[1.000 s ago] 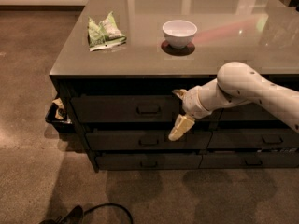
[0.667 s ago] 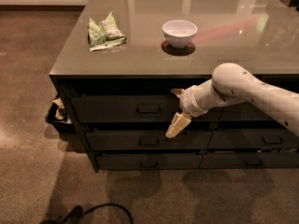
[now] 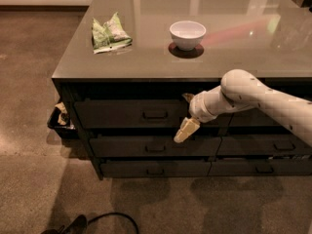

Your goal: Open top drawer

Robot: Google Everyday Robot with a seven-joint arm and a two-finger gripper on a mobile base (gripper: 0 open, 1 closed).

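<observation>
The top drawer [image 3: 122,113] is a wide dark front panel under the counter edge, shut, with a small rectangular metal pull [image 3: 155,115] at its centre. My gripper [image 3: 185,115] hangs in front of the drawer's right end, a little right of the pull and not touching it. It is open, with one pale finger [image 3: 185,130] pointing down-left over the gap above the middle drawer and the other finger [image 3: 188,97] up near the counter's underside. My white arm reaches in from the right.
Two shallower drawers [image 3: 155,147] sit below, with a neighbouring stack [image 3: 273,145] to the right. On the counter [image 3: 234,57] are a white bowl [image 3: 187,34] and a green snack bag [image 3: 109,32]. A dark bin [image 3: 61,123] stands at the left corner. A cable [image 3: 105,218] lies on the floor.
My gripper and arm have moved slightly left along the top drawer's front, closer to the pull. The drawer has not moved.
</observation>
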